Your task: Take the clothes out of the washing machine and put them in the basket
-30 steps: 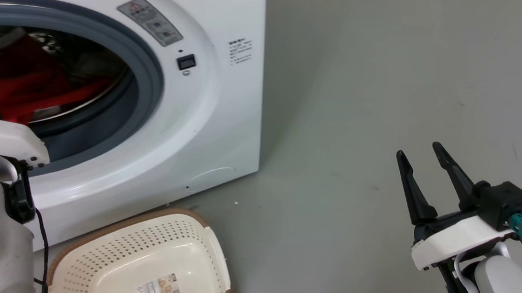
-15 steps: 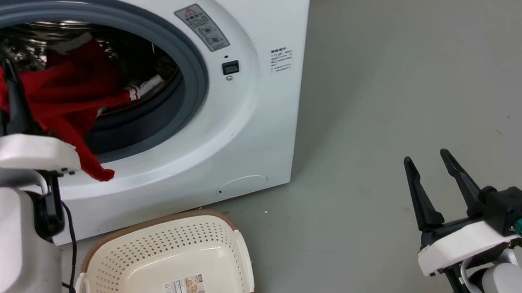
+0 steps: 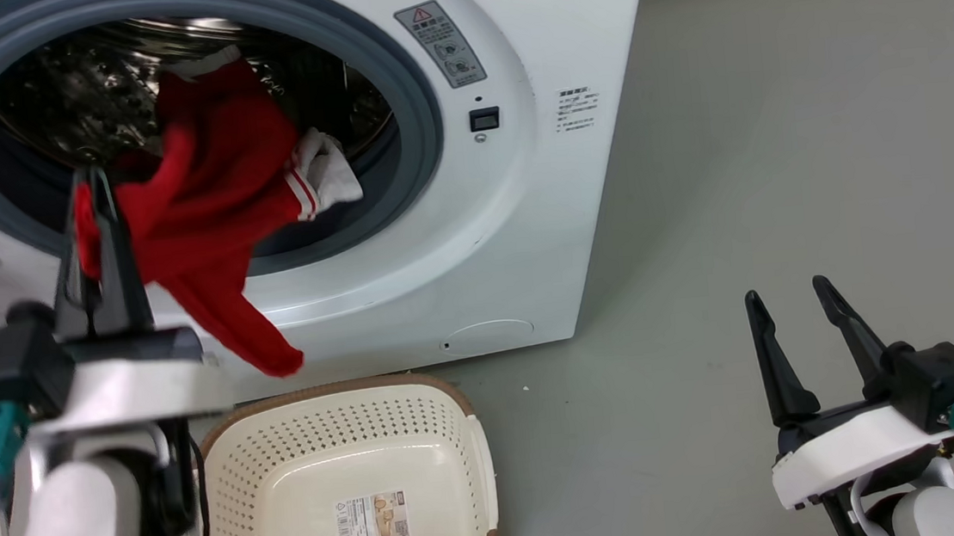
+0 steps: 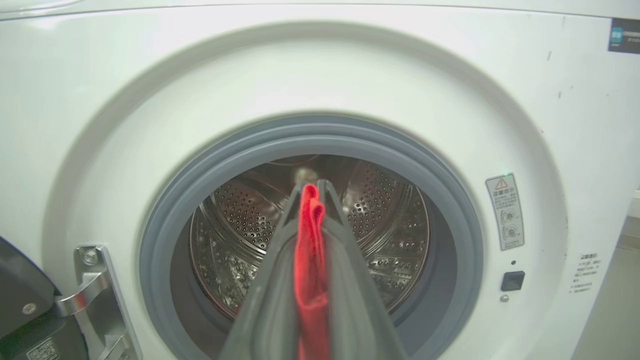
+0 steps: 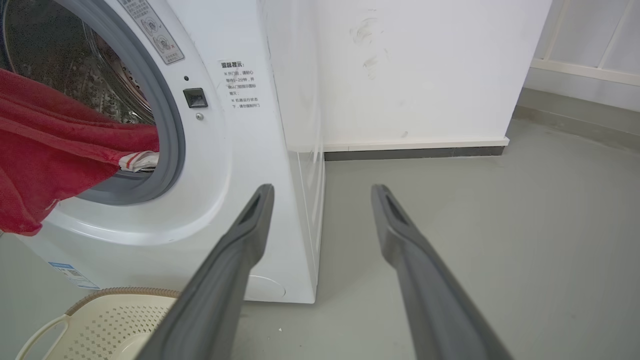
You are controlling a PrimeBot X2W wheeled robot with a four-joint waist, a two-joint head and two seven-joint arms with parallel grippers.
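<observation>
Left gripper (image 3: pixel 86 185) jaws clamped on bright red garment with white trim (image 3: pixel 212 196), half out over the grey ring (image 3: pixel 425 147) of the white front-loading washing machine (image 3: pixel 518 238); right gripper (image 3: pixel 790 292) jaws apart; risk: trailing end snags the ring or drops beside the cream perforated plastic basket (image 3: pixel 325 392).

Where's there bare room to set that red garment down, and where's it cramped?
The basket is bare inside but for its label sticker. The grey floor between the washing machine and the open right gripper is bare too. Crowded: the drum mouth, where the left gripper grips the clothes.
</observation>
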